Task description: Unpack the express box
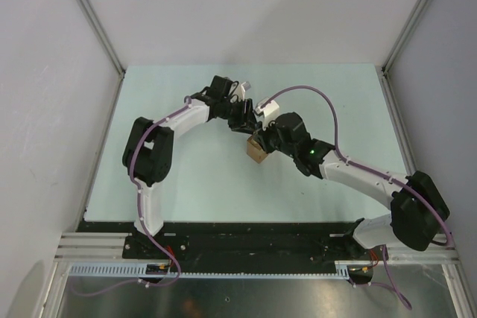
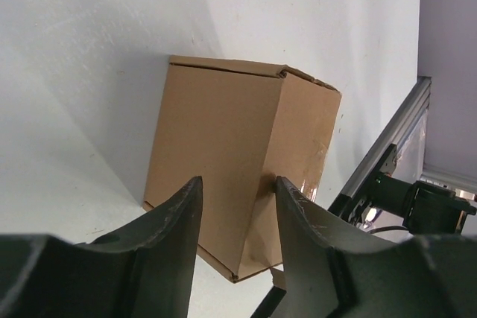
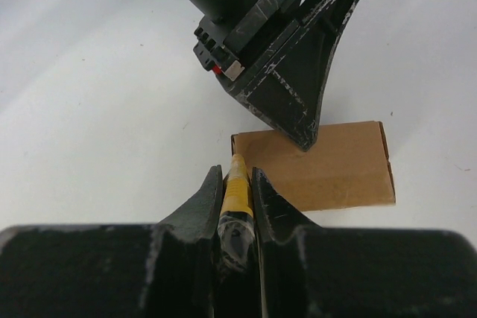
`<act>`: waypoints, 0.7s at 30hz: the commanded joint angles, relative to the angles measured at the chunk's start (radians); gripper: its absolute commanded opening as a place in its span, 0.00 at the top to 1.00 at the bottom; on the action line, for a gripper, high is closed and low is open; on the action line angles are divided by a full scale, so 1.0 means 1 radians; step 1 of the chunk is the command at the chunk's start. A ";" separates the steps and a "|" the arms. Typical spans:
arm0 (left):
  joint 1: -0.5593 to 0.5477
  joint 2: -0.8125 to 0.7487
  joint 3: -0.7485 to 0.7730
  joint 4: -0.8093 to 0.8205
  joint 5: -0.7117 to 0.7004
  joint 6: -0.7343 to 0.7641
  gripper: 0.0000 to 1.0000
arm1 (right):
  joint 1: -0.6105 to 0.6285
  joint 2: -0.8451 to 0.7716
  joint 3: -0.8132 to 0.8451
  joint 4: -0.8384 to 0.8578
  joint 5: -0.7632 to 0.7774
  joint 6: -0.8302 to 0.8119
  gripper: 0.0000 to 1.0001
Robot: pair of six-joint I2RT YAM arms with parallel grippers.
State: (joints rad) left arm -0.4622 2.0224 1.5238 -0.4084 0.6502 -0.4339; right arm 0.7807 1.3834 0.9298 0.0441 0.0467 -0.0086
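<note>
The left gripper [image 2: 238,184] stood at a middling width, its jaws set either side of one upright corner of the small plain brown cardboard express box [image 2: 216,132]; whether the pads pressed the card could not be told, and nothing was clamped between them. The box sat on the table near its middle, between the two grippers, flaps down but lifting a little at one top edge. It looked light and probably hollow, its walls stiff enough to hold yet likely to dent under a hard pinch; its matt card should not slip. The best hold seemed to be across two opposite side faces, low down, leaving the lid seam free (a corner gives poor purchase). On the right, the right gripper [image 3: 236,171] was closed tight on a slim yellow cutter knife [image 3: 237,202], its tip at the box's near top edge. The pale green-white tabletop [image 1: 186,184] looked smooth, so an unbraced box might slide; plain white walls [image 1: 246,5] enclosed three sides.
</note>
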 commanded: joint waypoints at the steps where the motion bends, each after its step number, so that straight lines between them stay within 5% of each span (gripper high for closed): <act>1: 0.003 0.022 -0.024 0.000 -0.009 0.058 0.52 | 0.012 0.005 0.046 0.074 0.048 -0.013 1.00; 21: 0.008 0.029 -0.048 0.000 -0.024 0.098 0.55 | 0.025 0.013 0.047 -0.018 0.059 -0.071 1.00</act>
State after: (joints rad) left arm -0.4599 2.0228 1.5101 -0.3817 0.6704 -0.4068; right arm 0.8024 1.4094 0.9310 0.0566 0.0795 -0.0460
